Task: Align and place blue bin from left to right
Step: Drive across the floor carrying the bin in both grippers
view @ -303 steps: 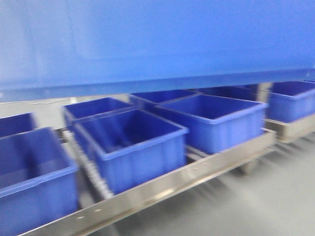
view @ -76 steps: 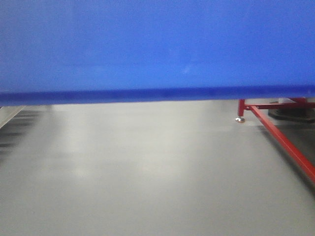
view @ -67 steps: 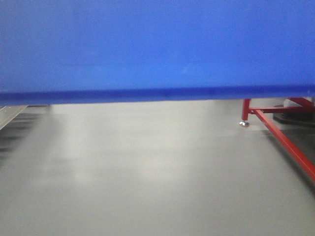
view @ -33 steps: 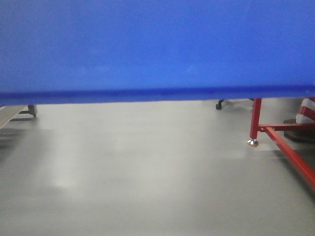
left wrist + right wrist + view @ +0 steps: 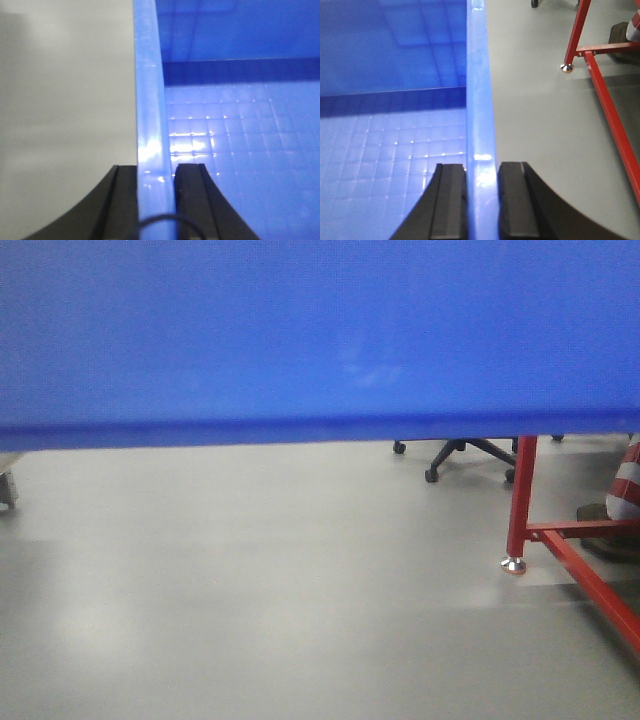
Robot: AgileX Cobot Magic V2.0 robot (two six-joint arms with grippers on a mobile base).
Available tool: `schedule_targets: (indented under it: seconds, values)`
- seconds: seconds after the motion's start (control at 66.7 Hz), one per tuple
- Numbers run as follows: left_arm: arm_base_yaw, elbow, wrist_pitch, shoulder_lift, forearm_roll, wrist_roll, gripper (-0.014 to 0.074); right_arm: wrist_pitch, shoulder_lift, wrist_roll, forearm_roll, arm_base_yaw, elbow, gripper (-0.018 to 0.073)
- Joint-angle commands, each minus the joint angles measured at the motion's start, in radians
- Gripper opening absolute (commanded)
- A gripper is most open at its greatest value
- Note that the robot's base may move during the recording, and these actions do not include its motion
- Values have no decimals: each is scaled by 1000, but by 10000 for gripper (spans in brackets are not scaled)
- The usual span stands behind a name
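The blue bin point(image 5: 320, 335) fills the upper part of the front view, held off the grey floor. In the left wrist view its left rim point(image 5: 149, 110) runs between two black fingers, and my left gripper point(image 5: 156, 172) is shut on that rim. The right rim point(image 5: 479, 100) of the blue bin is clamped the same way by my right gripper point(image 5: 482, 172). The bin's gridded floor point(image 5: 385, 155) shows inside, with nothing in it.
A red metal frame point(image 5: 525, 510) with a foot point(image 5: 513, 565) stands at the right on the grey floor point(image 5: 250, 590). An office chair base point(image 5: 455, 455) and a red-white striped cone point(image 5: 625, 490) sit behind it. A caster point(image 5: 5, 490) shows at the far left.
The view has swung away from the rows of bins on the steel rail. The red frame has come further into view and the chair base and cone have appeared; the bin stays held.
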Motion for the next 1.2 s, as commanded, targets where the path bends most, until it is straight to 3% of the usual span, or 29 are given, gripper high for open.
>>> schedule_targets:
  seconds: [0.0,0.66,1.185]
  values:
    - [-14,-10,-100,-12,-6,0,-111,-131,-5,3,-13,7,-12,-78]
    - [-14,-10,-104,-12,0,0,-111,-142,-5,3,-13,7,-12,-78]
    - [-14,-10,-129,-12,85,0,-111,-149,-5,3,-13,7,-12,-78]
